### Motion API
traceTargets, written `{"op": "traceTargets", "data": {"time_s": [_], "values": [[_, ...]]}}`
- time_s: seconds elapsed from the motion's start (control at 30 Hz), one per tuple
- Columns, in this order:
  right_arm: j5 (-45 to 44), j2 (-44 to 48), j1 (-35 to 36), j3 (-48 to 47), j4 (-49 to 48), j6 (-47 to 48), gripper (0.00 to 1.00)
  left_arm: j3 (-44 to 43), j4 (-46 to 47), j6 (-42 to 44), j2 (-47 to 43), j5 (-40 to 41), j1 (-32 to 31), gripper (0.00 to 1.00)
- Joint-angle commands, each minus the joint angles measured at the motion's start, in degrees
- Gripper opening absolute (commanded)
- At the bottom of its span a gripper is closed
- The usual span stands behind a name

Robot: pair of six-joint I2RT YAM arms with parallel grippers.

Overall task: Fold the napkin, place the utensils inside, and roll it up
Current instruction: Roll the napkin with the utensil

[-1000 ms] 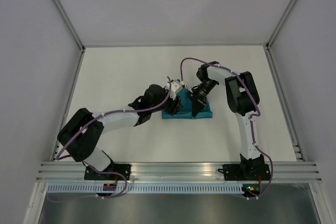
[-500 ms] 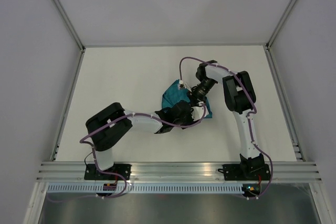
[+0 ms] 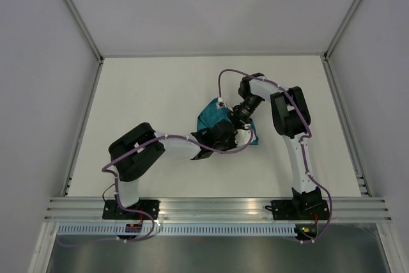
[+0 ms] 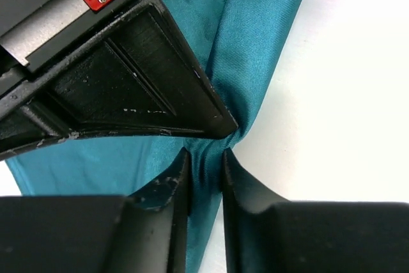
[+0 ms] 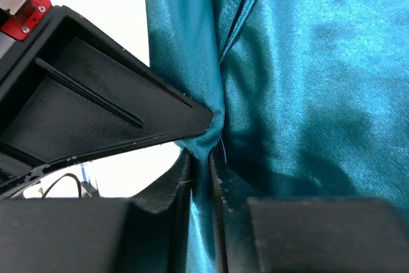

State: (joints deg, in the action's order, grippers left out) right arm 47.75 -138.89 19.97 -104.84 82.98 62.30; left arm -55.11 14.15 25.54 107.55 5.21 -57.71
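Observation:
The teal napkin [image 3: 209,117] lies bunched at the middle of the white table, partly under both wrists. My left gripper [image 3: 235,133] is shut on a fold of the napkin [image 4: 255,49], the cloth pinched between its fingers [image 4: 176,187]. My right gripper [image 3: 238,124] is shut on the same bunched edge of the napkin [image 5: 300,81], right against the left gripper's tips. In each wrist view the other gripper's black finger crosses the upper left. No utensils show in any view.
The white table [image 3: 147,94] is walled by grey panels on three sides. An aluminium rail [image 3: 217,208] runs along the near edge by the arm bases. Purple cables loop over both arms.
My left arm swung from the napkin's left side round to the middle of its near edge and closed on the cloth. The napkin went from a flat folded shape to a lifted, bunched one.

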Motion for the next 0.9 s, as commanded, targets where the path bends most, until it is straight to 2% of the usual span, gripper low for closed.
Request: {"op": "traceTargets", "data": {"time_s": [0.0,0.1,0.17,0.2,0.3,0.4,0.67,0.77,0.87], "values": [[-7.1,-3.4,0.2,0.0,-4.9,2.6,0.25,-2.3,-8.1,-0.1,3.3,-4.9,2.0,0.19],[-6.6,-2.4,0.1,-0.1,-5.0,2.3,0.39,-3.2,-10.0,-1.0,4.1,-9.7,3.0,0.05],[-6.0,-1.2,0.2,0.2,-5.3,1.9,0.48,-3.2,-11.5,-1.5,4.4,-12.7,3.7,0.03],[-5.6,0.4,0.0,0.4,-5.7,1.5,0.55,-3.4,-11.9,-1.6,4.5,-13.6,4.2,0.02],[-5.0,4.0,-0.3,0.9,-7.1,-1.2,0.65,-3.7,-13.6,-2.0,5.0,-17.5,4.7,0.02],[-4.3,7.7,-1.2,0.9,-9.7,-4.8,0.70,-4.0,-13.8,-2.4,5.6,-20.4,5.2,0.02],[0.8,18.0,-7.8,1.5,-15.7,-11.6,0.73,-7.5,-19.7,-4.5,8.0,-29.1,8.4,0.02],[2.5,21.9,-11.2,5.4,-21.0,-14.7,0.73,-9.7,-22.1,-6.4,9.3,-33.9,10.6,0.02],[3.2,32.3,-14.4,15.2,-32.1,-18.9,0.73,-13.7,-26.6,-8.0,12.4,-40.1,13.1,0.02]]}}
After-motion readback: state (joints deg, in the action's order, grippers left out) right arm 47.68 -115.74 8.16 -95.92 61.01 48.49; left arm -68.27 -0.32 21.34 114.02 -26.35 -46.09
